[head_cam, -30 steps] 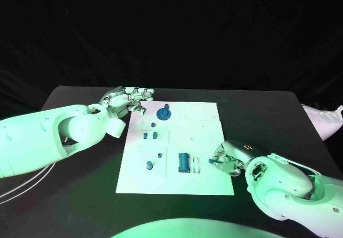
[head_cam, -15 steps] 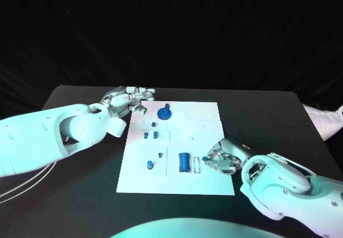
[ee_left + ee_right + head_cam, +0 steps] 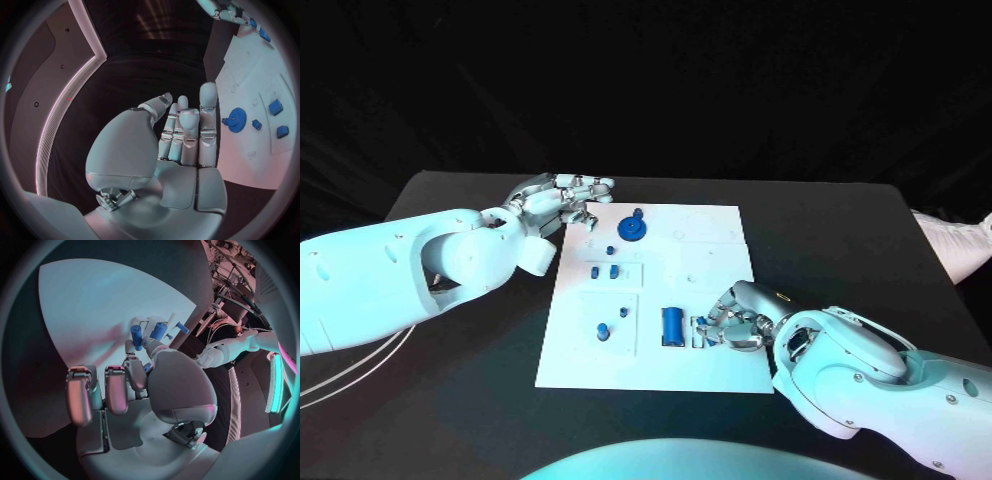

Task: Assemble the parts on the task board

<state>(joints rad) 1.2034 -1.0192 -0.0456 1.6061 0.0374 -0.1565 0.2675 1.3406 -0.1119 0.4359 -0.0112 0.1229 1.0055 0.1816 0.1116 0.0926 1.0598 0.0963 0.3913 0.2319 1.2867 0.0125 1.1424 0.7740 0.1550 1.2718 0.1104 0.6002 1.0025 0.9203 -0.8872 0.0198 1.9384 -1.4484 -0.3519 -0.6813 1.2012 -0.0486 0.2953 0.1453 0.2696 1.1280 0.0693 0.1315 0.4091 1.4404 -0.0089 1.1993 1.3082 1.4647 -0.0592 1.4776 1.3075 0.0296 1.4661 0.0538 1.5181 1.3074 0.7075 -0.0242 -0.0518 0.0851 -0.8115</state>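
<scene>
The white task board (image 3: pixel 718 250) lies in the middle of the black table. On it I see a blue gear (image 3: pixel 632 230), several small blue pieces (image 3: pixel 603 271) and a blue cylinder (image 3: pixel 672 325) lying on its side beside a narrow white slot (image 3: pixel 695 331). My right hand (image 3: pixel 736 322) hovers over the board's near right part, just right of the cylinder, fingers curled. In the right wrist view it pinches a small blue peg (image 3: pixel 136 336) between thumb and finger, close to the cylinder (image 3: pixel 158 330). My left hand (image 3: pixel 568 200) stays at the board's far left corner, fingers straight (image 3: pixel 187 135), holding nothing, with the gear (image 3: pixel 237 119) nearby.
The black table (image 3: pixel 848 230) stretches bare on both sides of the board. A white cloth-like object (image 3: pixel 961 240) lies at the table's right edge. My bulky left forearm (image 3: pixel 401 280) covers the table's left side.
My right hand has moved left from the board's right edge onto the board, closing in on the blue cylinder with the small peg. The left hand has stayed put.
</scene>
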